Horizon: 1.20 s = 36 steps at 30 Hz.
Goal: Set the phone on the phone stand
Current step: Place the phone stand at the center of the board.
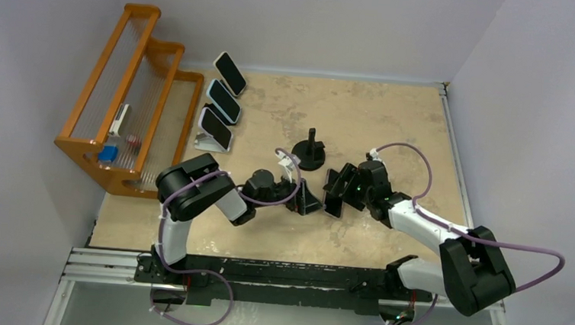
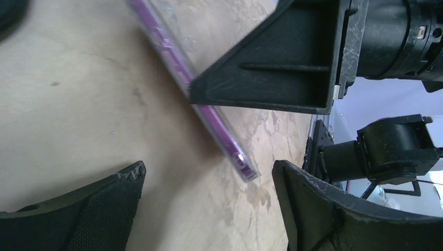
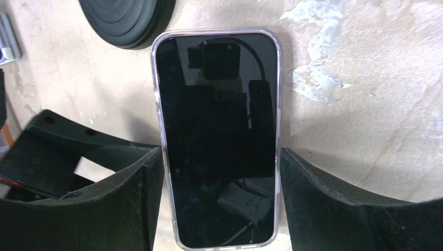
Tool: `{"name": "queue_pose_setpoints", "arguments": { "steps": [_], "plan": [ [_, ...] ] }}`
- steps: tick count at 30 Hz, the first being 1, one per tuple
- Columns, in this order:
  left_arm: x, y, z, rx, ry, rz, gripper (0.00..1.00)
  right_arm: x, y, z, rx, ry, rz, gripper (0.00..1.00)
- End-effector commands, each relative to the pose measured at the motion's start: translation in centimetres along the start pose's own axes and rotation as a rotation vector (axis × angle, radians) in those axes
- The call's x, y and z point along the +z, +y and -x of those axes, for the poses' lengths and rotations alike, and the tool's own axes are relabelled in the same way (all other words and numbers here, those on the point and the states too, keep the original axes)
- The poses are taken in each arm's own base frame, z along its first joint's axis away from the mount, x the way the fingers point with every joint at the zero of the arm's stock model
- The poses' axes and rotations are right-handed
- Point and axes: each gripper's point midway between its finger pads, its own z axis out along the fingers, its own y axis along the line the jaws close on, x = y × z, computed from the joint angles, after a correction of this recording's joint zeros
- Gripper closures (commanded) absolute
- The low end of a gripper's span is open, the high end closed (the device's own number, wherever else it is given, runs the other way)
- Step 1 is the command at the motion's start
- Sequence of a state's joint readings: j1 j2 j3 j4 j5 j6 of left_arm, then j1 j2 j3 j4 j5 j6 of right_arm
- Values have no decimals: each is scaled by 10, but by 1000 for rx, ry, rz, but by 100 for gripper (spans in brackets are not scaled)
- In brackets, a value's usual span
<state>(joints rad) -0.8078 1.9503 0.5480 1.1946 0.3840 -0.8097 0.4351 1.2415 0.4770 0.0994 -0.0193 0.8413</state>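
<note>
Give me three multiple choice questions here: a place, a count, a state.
1. Where is the black round phone stand? A past the left gripper, toward the far wall; B by the arm bases; C far right corner.
2. How many dark-screened phones are propped beside the orange wooden rack? A one; B three; C five.
3. The left gripper is: A shut on a phone; B open; C out of view.
A, it sits above the gripper in the top view. B, three stand in a row. B, its jaws are wide apart, touching nothing.
</note>
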Motion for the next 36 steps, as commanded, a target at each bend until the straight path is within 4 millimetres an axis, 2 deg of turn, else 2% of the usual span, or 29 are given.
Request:
{"name": "queue_pose_setpoints", "arguments": {
  "steps": [1,5,11,13,14,17,18,20,22,24,25,26,27,28,30,32,36],
  "plan": [
    [13,8,-33,-38,77,66,12,-1,26,9,55,-38,99,59],
    [21,6,-43,-45,109,63,28,0,28,4,55,-31,112,59],
    [33,14,-58,-49,135,78,39,-1,33,4,57,-39,125,59],
    [37,16,-60,-47,136,79,47,-1,36,3,58,-36,127,59],
    [38,17,-60,-45,133,80,52,-2,36,2,58,-35,127,59],
    [40,24,-62,-53,127,104,89,-5,36,1,63,-40,128,58],
    [41,27,-62,-59,129,113,95,-6,37,0,64,-41,132,59],
    [44,28,-63,-59,130,110,100,-8,37,0,64,-40,136,58],
    [46,28,-64,-51,126,100,100,-10,38,0,60,-40,140,57],
    [45,27,-61,-29,114,93,100,-12,39,0,55,-44,146,51],
    [44,26,-58,-5,108,85,100,-13,41,2,44,-50,152,44],
    [42,24,-55,25,103,76,100,-15,43,4,24,-61,159,32],
    [41,23,-52,52,103,75,100,-17,44,8,5,-77,164,12],
    [38,20,-48,86,105,67,100,-21,46,13,-21,-94,165,2],
    [32,11,-40,151,130,25,100,-32,51,19,-83,-104,172,1],
    [22,7,-34,185,151,3,100,-49,58,41,-166,-188,162,1],
    [1,-4,-21,242,182,-32,100,-110,94,97,-345,-418,225,1]
  ]
}}
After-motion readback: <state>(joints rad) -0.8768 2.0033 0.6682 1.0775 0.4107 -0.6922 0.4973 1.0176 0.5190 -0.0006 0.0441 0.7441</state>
